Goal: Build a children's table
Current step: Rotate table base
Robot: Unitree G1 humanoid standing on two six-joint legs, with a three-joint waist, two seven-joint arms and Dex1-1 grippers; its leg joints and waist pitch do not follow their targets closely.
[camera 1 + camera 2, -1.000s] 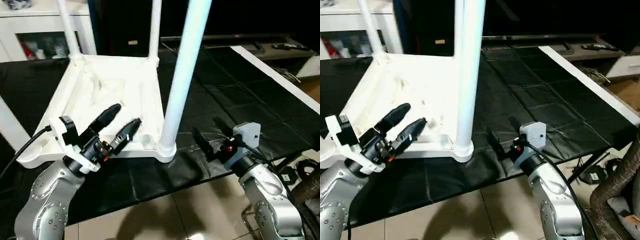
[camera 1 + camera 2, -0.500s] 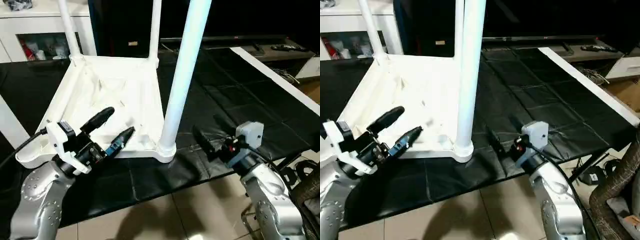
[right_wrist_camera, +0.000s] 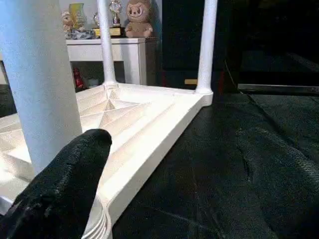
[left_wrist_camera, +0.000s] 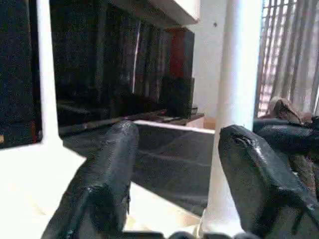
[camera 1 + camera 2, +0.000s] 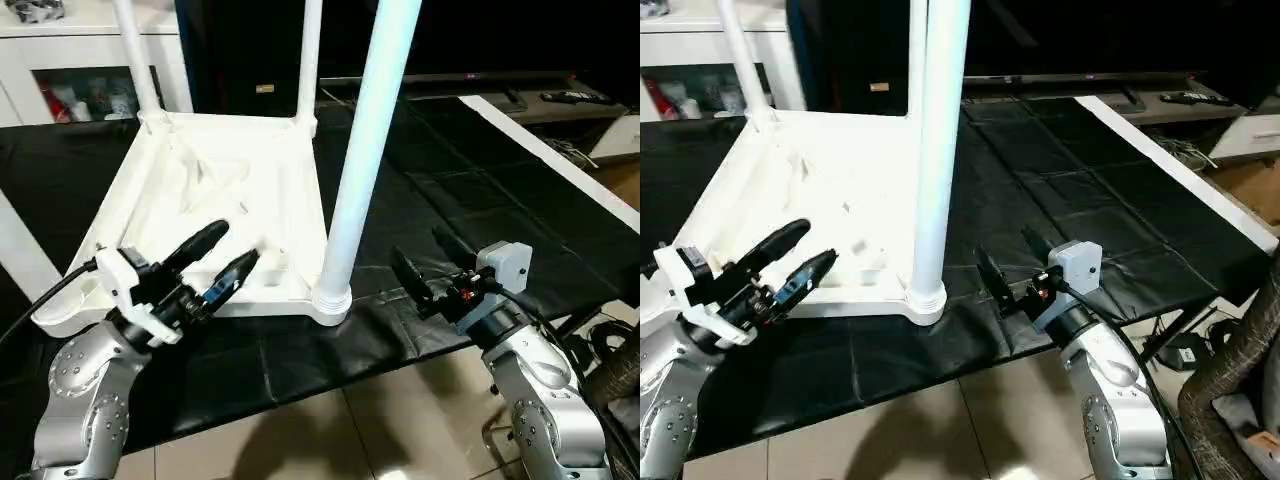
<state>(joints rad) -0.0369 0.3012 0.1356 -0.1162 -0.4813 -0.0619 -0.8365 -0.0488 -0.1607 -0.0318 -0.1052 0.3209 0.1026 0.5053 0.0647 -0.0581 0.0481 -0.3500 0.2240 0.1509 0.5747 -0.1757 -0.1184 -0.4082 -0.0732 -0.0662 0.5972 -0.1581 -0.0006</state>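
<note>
On a black mat (image 5: 470, 190) the white children's table (image 5: 230, 190) lies upside down, legs up, both grippers' fingers spread.

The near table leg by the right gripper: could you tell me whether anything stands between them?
Nothing visible does. The right gripper hangs open just beside the near leg of the children's table, with bare black mat between them.
</note>
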